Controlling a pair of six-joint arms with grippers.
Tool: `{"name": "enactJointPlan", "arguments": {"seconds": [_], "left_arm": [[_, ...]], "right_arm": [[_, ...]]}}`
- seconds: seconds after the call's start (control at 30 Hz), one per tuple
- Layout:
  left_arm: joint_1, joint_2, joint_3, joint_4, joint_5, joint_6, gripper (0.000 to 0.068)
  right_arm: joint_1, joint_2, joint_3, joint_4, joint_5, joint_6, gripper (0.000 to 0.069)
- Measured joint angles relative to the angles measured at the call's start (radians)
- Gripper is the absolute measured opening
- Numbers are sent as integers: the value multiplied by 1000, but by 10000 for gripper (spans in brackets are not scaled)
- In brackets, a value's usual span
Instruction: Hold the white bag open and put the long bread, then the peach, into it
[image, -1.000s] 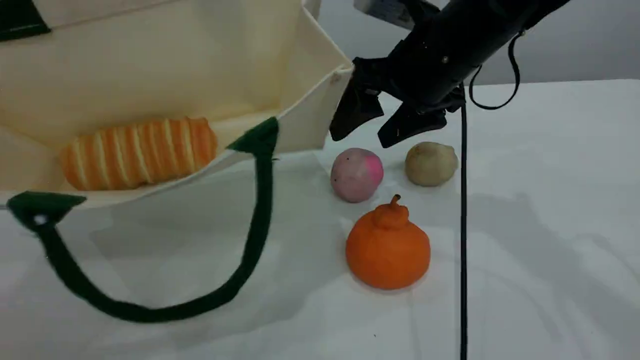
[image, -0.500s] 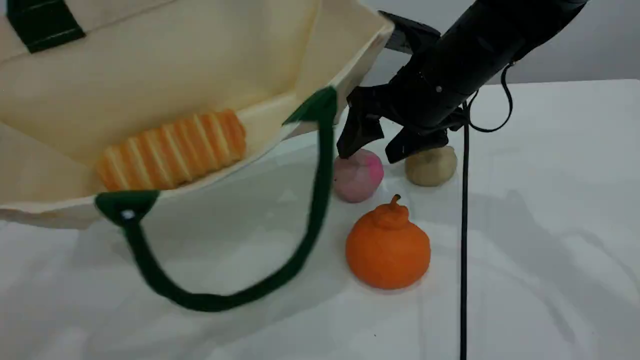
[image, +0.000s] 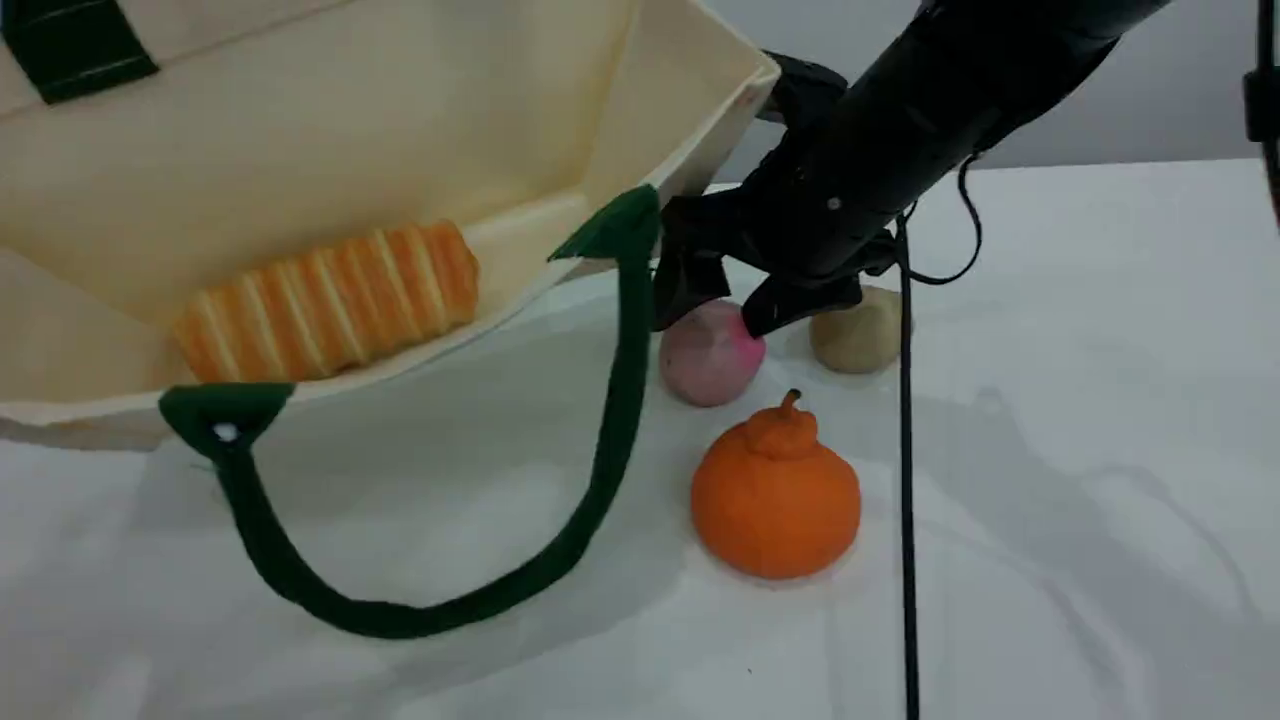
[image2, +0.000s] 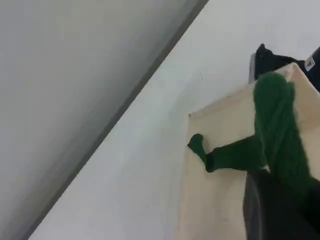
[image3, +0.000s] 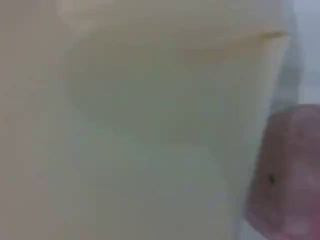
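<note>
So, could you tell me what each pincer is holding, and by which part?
The left pincer grips the white bag by one green handle; the right pincer holds nothing, open astride the peach.

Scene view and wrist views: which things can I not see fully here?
- White bag: scene view, cut off by top and left edges.
- Long bread: scene view, lower side behind the bag's near rim.
- Peach: scene view, top partly covered by the right hand; right wrist view, blurred, cut by the right edge.
- Left hand: outside scene view; left wrist view shows only a dark tip.
</note>
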Motion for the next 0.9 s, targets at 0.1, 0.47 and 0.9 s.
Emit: {"name": "enactJointPlan", "arguments": {"seconds": [0.1,0.47,0.9], "left_arm": [[0,0,0,-1,0,0,92],[0,0,0,-4,0,0,92],[0,0,0,-4,0,-1,92]], "right_arm": [[2,14,0,4,-18,-1,591],[1,45,-1,13,-53,1,535],[1,94,-2,19,-66,1,211]]}}
